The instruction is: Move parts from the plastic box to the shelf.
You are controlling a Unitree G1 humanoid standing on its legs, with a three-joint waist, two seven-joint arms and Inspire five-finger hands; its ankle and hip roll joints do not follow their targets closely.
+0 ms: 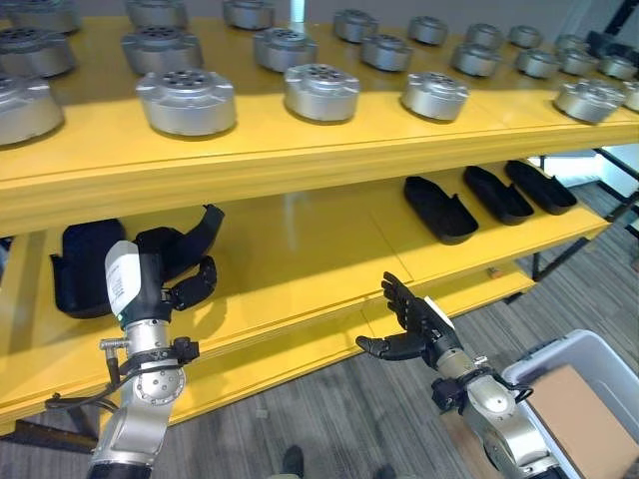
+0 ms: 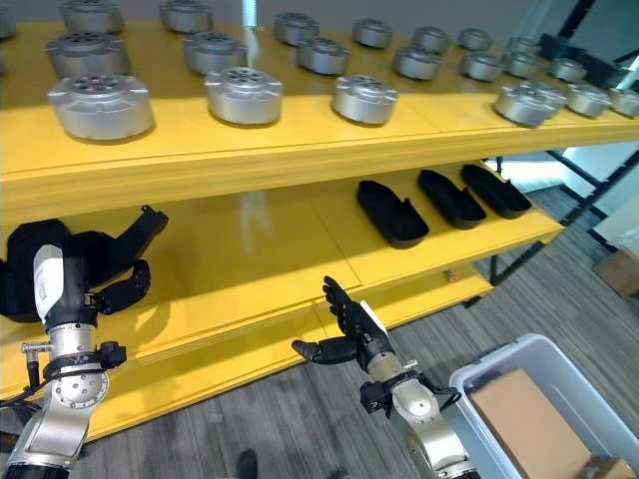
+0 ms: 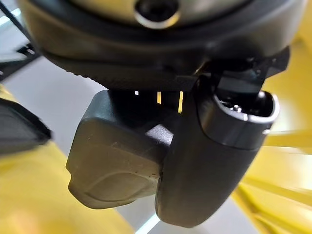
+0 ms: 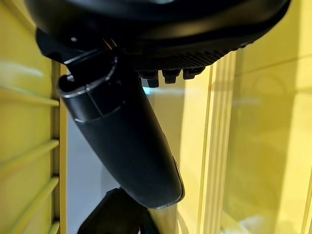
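Note:
My left hand (image 1: 160,267) is over the left end of the lower yellow shelf (image 1: 300,259), its fingers curled round a black curved part (image 1: 200,232) whose end sticks up to the right. A second black part (image 1: 78,267) lies on the shelf just left of that hand. My right hand (image 1: 414,321) hangs open and empty in front of the shelf's front edge, fingers straight. The grey plastic box (image 1: 599,354) stands on the floor at the lower right, with a brown cardboard sheet (image 1: 579,414) in it.
Three more black parts (image 1: 439,210) lie in a row on the right of the lower shelf. Several round silver metal parts (image 1: 187,100) stand in rows on the upper shelf (image 1: 300,150). Bare shelf room lies between the two groups of black parts.

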